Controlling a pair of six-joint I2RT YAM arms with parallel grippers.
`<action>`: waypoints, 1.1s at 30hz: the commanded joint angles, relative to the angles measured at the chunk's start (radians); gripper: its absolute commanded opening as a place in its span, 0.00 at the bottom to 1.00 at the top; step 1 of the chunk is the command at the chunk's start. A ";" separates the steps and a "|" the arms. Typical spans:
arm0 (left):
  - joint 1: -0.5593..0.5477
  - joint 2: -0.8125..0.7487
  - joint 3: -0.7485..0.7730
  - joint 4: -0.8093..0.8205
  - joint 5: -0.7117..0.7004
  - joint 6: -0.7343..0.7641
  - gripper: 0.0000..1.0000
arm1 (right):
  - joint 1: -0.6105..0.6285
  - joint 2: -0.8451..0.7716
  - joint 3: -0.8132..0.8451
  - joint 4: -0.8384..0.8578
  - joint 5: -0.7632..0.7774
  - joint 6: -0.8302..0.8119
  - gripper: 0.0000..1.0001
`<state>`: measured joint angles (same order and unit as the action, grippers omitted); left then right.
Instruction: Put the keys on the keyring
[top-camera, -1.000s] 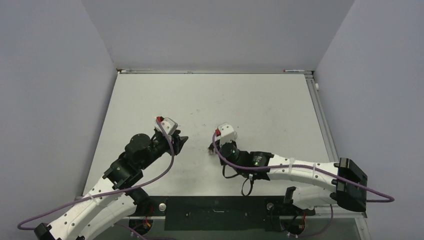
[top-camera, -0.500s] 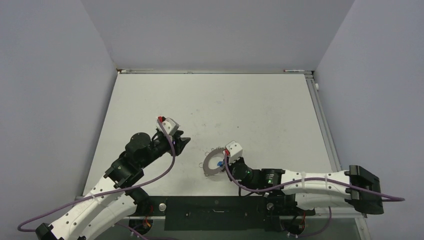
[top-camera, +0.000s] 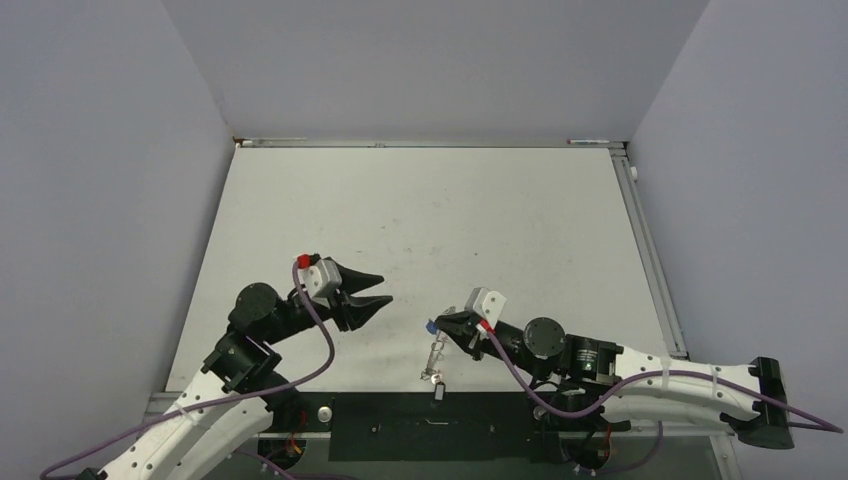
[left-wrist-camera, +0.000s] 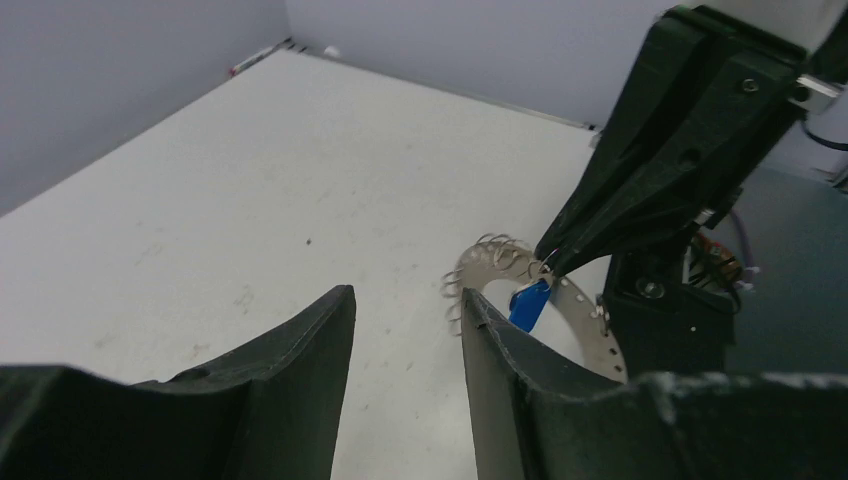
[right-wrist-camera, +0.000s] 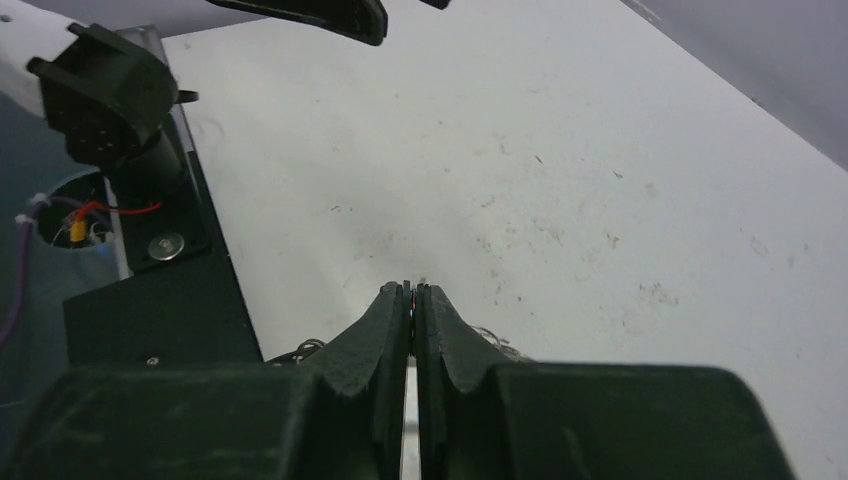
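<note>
My right gripper (top-camera: 437, 322) is shut on the edge of the keyring (top-camera: 434, 355). From above the grey ring shows edge-on, hanging down from the fingertips towards the near edge. In the left wrist view the right gripper (left-wrist-camera: 548, 262) pinches the keyring (left-wrist-camera: 487, 262) at one of its wire loops. The blue key (left-wrist-camera: 527, 305) dangles just under the tips, and from above this blue key (top-camera: 428, 326) sits beside them. A small dark bit (top-camera: 438, 385) hangs at the ring's lower end; I cannot tell what it is. My left gripper (top-camera: 385, 288) is open and holds nothing, a little left of the ring.
The black base plate (top-camera: 400, 415) runs along the near edge, just under the hanging ring. Grey walls enclose the white table (top-camera: 450, 210) on three sides. In the right wrist view the left arm's base (right-wrist-camera: 110, 90) stands at the upper left.
The right arm has pulled back towards the near edge, and the keyring has gone from lying flat to hanging edge-on. The left gripper has risen a little and turned to face the ring.
</note>
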<state>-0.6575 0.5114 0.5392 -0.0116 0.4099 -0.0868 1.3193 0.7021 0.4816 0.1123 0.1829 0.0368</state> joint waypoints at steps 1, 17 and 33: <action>0.012 -0.054 -0.039 0.230 0.240 -0.073 0.41 | -0.022 0.000 0.117 0.038 -0.254 -0.114 0.05; 0.016 -0.054 -0.112 0.467 0.470 -0.209 0.59 | -0.303 0.073 0.255 0.092 -0.828 -0.096 0.05; 0.016 -0.030 -0.137 0.577 0.419 -0.270 0.53 | -0.364 0.168 0.334 0.272 -1.077 0.027 0.05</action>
<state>-0.6460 0.4713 0.4114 0.4736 0.8276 -0.3149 0.9623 0.8455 0.7521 0.2413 -0.8024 0.0330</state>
